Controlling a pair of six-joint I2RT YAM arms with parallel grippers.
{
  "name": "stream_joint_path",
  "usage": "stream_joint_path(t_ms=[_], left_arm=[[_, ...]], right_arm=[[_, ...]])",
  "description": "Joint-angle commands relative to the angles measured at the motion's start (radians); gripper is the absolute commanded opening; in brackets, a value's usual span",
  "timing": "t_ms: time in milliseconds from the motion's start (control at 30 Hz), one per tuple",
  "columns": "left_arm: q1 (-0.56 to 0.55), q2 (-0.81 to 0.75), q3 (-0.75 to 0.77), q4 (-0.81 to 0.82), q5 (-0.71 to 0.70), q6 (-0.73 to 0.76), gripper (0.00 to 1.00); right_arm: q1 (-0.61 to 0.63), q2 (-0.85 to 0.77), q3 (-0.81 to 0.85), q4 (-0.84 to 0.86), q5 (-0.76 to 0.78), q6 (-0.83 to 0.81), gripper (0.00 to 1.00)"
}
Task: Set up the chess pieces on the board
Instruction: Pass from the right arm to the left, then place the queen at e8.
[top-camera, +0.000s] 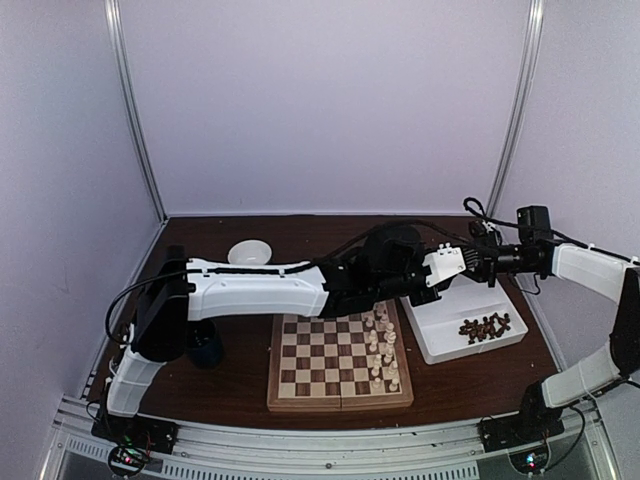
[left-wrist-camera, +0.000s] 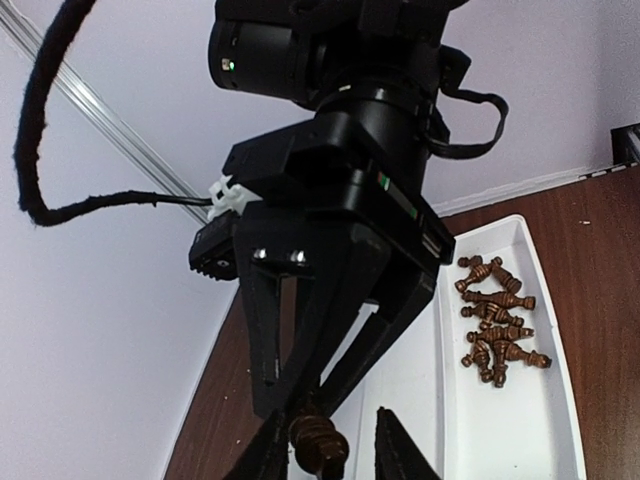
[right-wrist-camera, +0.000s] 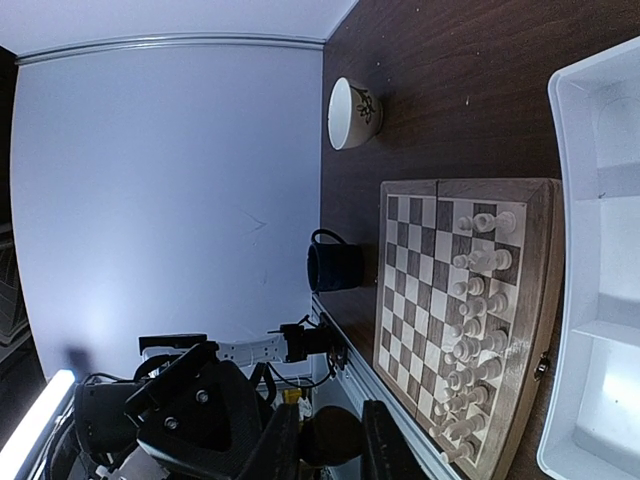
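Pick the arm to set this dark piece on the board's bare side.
Left, probably: left gripper straddles the dark piece held by the right gripper, and the board's bare squares lie on its side; cream pieces fill the right.

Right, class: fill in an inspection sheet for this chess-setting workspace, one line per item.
Surface: dark brown table; no spills seen.
Job's things: board holds cream pieces along its right side; dark pieces lie heaped in the white tray.
Clutter: white bowl and dark mug, both off the board.
Grippers: right gripper shut on a dark chess piece; left gripper open, jaws either side of it.
Cables: black cable loops by the right wrist, clear of the pieces.
Surroundings: plain pale walls; metal rails at the corners and along the front edge.
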Motion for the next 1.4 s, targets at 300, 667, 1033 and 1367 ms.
stream_joint_path(t_ms=[300,667,1033,1367], left_arm=[[0.018,0.037,0.041,0.035,-0.048,-0.013,0.25],[0.022,0.025,0.042,0.039,-0.048,-0.027,0.1],[0.022,-0.232,-0.084,-0.271,-0.021,-0.104,0.1],[0.023,-0.533,-0.299,-0.777,-0.005,-0.269,0.1]], right_arm=[[0.002,-0.015,-0.014,0.042,-0.024,0.012,0.1],[0.002,-0.016,-0.004,0.031,-0.019,-0.022,0.22],[-0.05,-0.066,0.209,-0.463,0.235,-0.651,0.57],[-0.051,-0.151,0.1,-0.394,0.506,-0.986,0.59]])
